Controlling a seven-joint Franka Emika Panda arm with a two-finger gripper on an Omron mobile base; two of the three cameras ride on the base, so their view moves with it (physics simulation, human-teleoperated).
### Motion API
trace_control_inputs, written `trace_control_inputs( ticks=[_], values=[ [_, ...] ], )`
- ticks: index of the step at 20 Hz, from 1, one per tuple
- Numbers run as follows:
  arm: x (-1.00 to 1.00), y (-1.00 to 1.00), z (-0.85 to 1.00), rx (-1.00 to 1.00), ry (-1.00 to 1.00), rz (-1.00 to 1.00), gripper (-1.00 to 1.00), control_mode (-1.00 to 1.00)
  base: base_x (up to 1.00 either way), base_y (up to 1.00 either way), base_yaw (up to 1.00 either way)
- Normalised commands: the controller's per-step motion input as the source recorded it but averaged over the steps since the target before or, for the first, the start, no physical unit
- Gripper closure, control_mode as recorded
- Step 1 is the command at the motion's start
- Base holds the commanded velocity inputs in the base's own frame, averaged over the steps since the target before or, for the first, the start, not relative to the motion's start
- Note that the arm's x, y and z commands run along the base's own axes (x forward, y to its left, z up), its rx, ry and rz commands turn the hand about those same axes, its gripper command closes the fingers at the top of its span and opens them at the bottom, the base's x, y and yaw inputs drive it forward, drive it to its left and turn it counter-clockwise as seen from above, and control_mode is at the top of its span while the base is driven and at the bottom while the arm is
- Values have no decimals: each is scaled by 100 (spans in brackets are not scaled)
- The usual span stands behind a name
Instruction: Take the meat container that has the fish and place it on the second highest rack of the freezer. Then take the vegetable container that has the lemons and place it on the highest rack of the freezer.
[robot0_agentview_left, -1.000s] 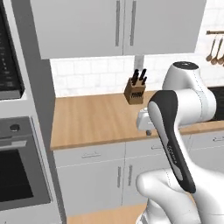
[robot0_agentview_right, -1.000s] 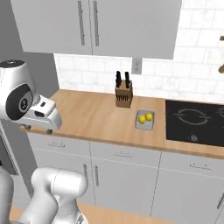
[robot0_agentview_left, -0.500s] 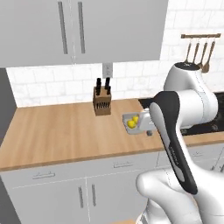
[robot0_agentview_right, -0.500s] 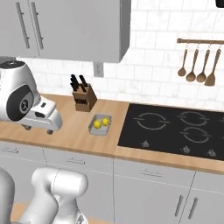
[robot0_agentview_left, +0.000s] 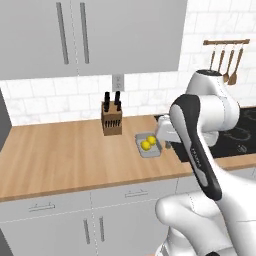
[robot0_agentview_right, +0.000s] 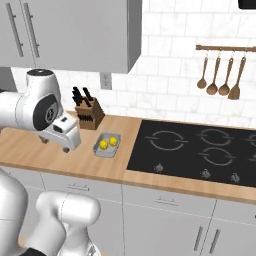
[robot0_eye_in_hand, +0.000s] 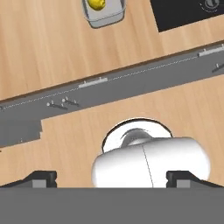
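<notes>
The hand (robot0_eye_in_hand: 111, 177) is spread wide and empty, held above the floor in front of the counter; the vegetable container (robot0_agentview_left: 148, 145) with lemons (robot0_agentview_left: 148, 143) sits well ahead of it.

Two lemons (robot0_agentview_left: 148, 142), one vegetable container (robot0_agentview_left: 149, 152)

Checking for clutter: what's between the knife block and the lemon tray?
Bare wooden counter separates the knife block from the vegetable container, as the right base view shows.

A vegetable container (robot0_eye_in_hand: 105, 15) holding a lemon (robot0_eye_in_hand: 96, 4) sits at twelve o'clock on the wooden surface (robot0_eye_in_hand: 48, 48), a black cooktop (robot0_eye_in_hand: 188, 12) at two o'clock, grey drawer fronts (robot0_eye_in_hand: 109, 89) crossing below.
</notes>
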Motion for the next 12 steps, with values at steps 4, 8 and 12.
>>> trace_control_inputs(
  ticks=[4,8,12],
  values=[
    [100,0,-35,1,2,-41,-100,-100,0,0,0],
    [100,-1,-60,0,3,-41,-100,-100,0,0,0],
    [97,-10,-69,-3,4,-36,-100,-100,0,0,0]
  ],
)
